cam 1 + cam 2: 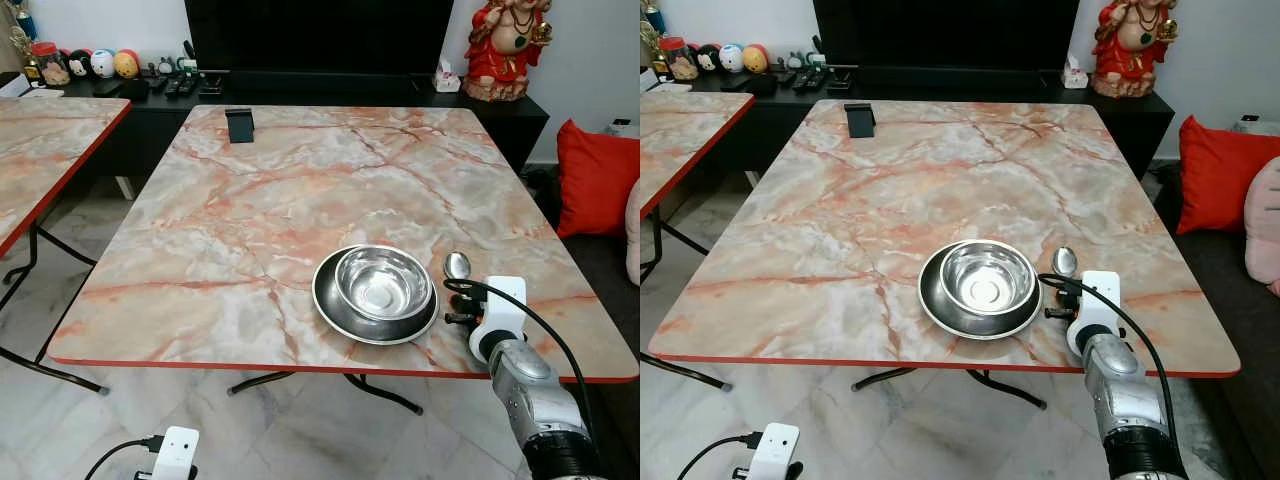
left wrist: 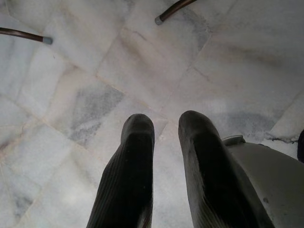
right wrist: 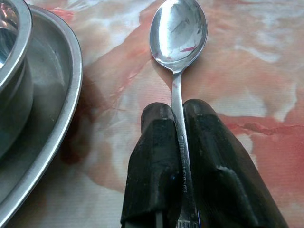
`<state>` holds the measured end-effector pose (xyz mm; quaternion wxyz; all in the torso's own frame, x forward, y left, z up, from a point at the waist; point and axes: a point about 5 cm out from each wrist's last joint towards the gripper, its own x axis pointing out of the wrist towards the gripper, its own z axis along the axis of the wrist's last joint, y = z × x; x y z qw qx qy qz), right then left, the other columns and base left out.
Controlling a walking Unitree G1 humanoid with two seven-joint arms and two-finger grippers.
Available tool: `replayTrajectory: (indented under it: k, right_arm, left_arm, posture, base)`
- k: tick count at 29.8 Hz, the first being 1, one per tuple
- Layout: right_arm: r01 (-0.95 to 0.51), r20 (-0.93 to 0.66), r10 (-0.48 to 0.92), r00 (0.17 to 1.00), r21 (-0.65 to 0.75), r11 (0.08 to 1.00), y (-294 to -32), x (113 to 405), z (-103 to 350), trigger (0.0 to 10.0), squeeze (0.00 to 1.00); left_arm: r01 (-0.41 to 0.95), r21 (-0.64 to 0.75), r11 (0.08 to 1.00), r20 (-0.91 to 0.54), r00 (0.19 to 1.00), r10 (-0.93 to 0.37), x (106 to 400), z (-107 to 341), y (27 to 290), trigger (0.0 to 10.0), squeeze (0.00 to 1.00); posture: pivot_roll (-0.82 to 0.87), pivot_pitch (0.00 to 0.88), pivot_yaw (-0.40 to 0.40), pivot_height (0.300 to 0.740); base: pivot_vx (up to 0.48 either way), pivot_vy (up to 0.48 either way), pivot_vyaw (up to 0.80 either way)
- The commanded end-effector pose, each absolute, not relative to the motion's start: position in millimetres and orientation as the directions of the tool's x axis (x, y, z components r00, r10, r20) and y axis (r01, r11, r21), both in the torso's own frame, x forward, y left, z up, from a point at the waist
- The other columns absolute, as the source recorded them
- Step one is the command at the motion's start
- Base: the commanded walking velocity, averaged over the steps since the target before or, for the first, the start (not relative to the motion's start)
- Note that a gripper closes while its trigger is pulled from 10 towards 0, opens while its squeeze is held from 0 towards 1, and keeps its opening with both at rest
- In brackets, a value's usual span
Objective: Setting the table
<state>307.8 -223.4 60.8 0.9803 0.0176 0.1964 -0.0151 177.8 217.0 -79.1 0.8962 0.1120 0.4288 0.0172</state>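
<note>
Marble table [image 1: 300,200] bears plate [image 1: 330,310], bowl [image 1: 383,282]; right jaws pinch spoon [image 3: 178,42]; left jaws parted over floor [image 2: 71,95]

Even, bright indoor light; head views sharp. Glare inside the round steel bowl [image 1: 383,281]. Soft shadow beside the steel plate [image 3: 52,123]. Left wrist view slightly soft.

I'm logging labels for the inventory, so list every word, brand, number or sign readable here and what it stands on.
No text can be read.
Spoon handle, pinched in the right hand: faint stamped marks near the picture's edge, too small and blurred to read.
Jar on the black sideboard: any label too small to read.
Steel bowl and plate: no markings visible.
</note>
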Motion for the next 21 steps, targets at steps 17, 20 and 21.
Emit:
replayTrajectory:
  k: [17,20,21]
  right_arm:
    - [0.007,-0.411,0.01,0.912,0.04,0.999,-215.7,308.5,55.2,10.0,0.0]
    - [0.008,-0.411,0.01,0.912,0.041,0.999,-215.8,308.5,55.1,10.0,0.0]
    - [0.008,-0.411,0.009,0.911,0.04,0.999,-216.0,308.4,55.0,10.0,0.0]
  left_arm:
    - [0.089,0.231,0.969,-0.773,0.622,0.127,176.4,-79.5,219.8,10.0,0.0]
    - [0.089,0.232,0.969,-0.773,0.622,0.128,176.4,-79.4,220.2,10.0,0.0]
    - [0.089,0.232,0.969,-0.773,0.622,0.128,176.4,-79.4,220.2,10.0,0.0]
  posture:
    - [0.02,0.0,-0.013,0.731]
    - [0.02,0.0,-0.012,0.731]
    - [0.02,0.0,-0.013,0.731]
  base:
    - [0.0,0.0,0.0]
    - [0.0,0.0,0.0]
    - [0.0,0.0,0.0]
